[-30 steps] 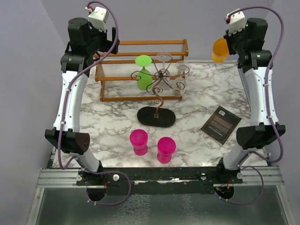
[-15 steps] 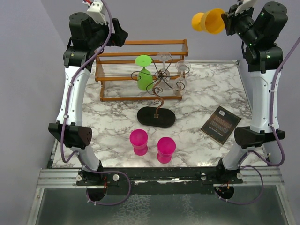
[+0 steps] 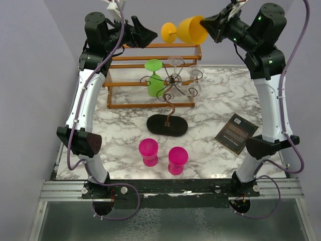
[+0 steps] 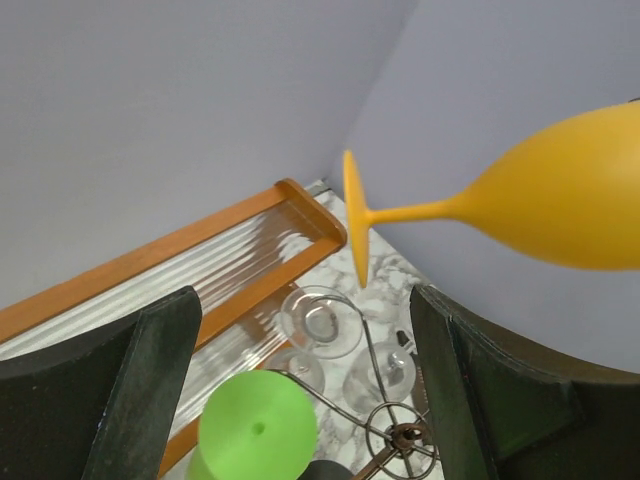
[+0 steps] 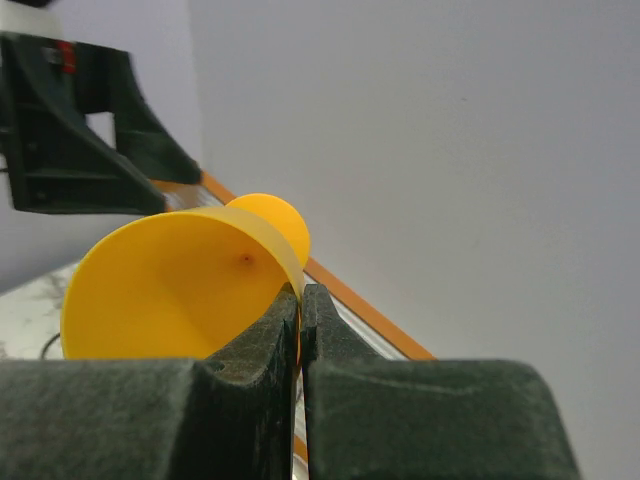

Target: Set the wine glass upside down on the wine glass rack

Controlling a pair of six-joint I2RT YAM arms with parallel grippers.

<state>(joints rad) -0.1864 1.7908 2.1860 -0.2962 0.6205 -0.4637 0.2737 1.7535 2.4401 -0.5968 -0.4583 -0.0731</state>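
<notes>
The right gripper point(image 3: 209, 24) was found pressed together on the rim of the orange wine glass point(image 3: 191, 30). In the right wrist view, the bowl wall was pinched between the two fingers point(image 5: 250, 400). The glass was held on its side in the upper centre of the overhead frame, well above the table point(image 3: 210, 95), with its foot pointing toward frame left.

The left gripper point(image 3: 150, 36) was positioned just beside that foot, with its jaws spread wide and nothing between them. In the left wrist view, the foot and stem were seen beyond the fingertips; no contact could be confirmed.

The wine glass rack point(image 3: 170, 83) was located at frame centre, lower in the picture than the held glass. A green glass point(image 3: 154, 80) and two clear glasses point(image 3: 175, 63) were already hung upside down on it. Whether a free arm remained could not be determined with certainty.

Progress was judged as follows:
- Done: the glass was picked up and raised.
- Probably in hand: a handover to the left gripper at the stem.
- Left: the glass is to be inverted, carried down to the rack and hung by its foot, then released.

Two pink glasses point(image 3: 148, 151) were standing at lower centre.
</notes>
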